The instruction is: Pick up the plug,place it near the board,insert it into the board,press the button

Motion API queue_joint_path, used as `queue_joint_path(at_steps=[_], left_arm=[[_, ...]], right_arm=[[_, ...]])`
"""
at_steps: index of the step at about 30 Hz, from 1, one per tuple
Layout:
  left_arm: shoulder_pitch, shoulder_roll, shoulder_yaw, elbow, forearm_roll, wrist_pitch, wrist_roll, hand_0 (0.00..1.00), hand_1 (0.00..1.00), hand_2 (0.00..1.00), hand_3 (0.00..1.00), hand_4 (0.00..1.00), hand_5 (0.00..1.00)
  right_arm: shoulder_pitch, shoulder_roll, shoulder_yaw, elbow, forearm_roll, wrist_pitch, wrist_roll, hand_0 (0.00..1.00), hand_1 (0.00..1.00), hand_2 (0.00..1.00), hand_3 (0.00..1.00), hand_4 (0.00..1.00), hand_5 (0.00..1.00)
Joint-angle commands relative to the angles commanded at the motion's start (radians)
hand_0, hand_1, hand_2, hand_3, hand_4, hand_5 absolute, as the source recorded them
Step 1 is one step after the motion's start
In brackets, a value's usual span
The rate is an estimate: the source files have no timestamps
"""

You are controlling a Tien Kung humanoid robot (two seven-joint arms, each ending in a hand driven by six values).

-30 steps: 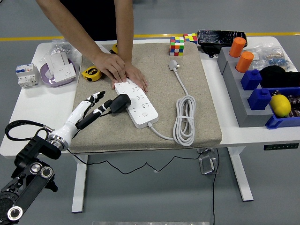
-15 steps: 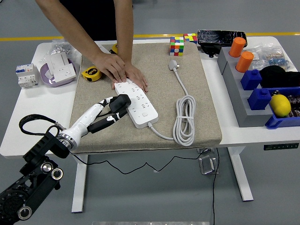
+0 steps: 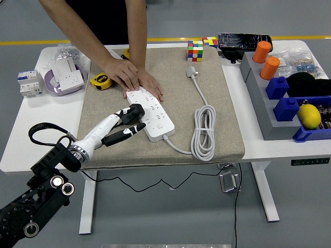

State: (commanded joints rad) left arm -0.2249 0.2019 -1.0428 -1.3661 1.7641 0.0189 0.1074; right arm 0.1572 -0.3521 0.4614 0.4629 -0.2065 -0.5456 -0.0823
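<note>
Left hand (image 3: 123,123) fingers spread open beside black plug (image 3: 135,112) at left edge of white rectangular power strip (image 3: 150,114); align prongs squarely over socket, push straight down; person's hands (image 3: 135,78) steady strip's far end

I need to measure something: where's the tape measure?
In the head view, the yellow tape measure lies on the mat's far left, beside the person's hand.

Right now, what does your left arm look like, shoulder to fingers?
The left arm is black with round silver joint caps and a looped black cable; a silver wrist ring joins a white forearm shell to the left robot hand, white with black fingers.
</note>
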Motion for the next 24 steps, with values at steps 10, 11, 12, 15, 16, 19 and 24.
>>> queue_joint_path(at_steps=[10,11,12,15,16,19,24], left_arm=[[-0.021,0.000,0.015,0.027,-0.002,0.007,-0.006,0.998,0.998,0.998,0.998,0.998,0.998],[-0.023,0.000,0.016,0.029,-0.003,0.008,-0.007,0.998,0.998,0.998,0.998,0.998,0.998],[-0.027,0.000,0.019,0.033,-0.003,0.008,-0.007,0.998,0.998,0.998,0.998,0.998,0.998],[-0.036,0.001,0.025,0.039,-0.003,0.009,-0.009,0.998,0.998,0.998,0.998,0.998,0.998],[-0.039,0.001,0.027,0.041,-0.003,0.009,-0.009,0.998,0.998,0.998,0.998,0.998,0.998],[-0.047,0.002,0.036,0.042,-0.004,0.009,-0.009,0.998,0.998,0.998,0.998,0.998,0.998],[-0.050,-0.001,0.050,0.045,-0.007,0.010,-0.010,0.998,0.998,0.998,0.998,0.998,0.998]], right_arm=[[-0.002,-0.001,0.000,0.000,0.000,0.000,0.000,0.963,0.915,0.837,0.835,0.998,0.989],[-0.002,-0.001,0.000,0.000,-0.001,0.000,-0.001,0.963,0.915,0.837,0.835,0.998,0.989],[-0.001,-0.001,0.000,0.000,-0.001,0.000,-0.001,0.963,0.915,0.837,0.835,0.998,0.989],[0.001,-0.001,0.000,0.000,-0.001,0.000,0.000,0.962,0.915,0.837,0.835,0.998,0.989],[0.002,-0.001,0.000,0.000,-0.001,0.000,0.000,0.962,0.915,0.837,0.835,0.998,0.989],[0.003,-0.001,-0.001,0.000,-0.001,0.000,0.000,0.962,0.915,0.837,0.835,0.998,0.989],[0.002,-0.003,-0.004,0.000,0.001,-0.001,0.000,0.965,0.916,0.837,0.834,0.998,0.990]])
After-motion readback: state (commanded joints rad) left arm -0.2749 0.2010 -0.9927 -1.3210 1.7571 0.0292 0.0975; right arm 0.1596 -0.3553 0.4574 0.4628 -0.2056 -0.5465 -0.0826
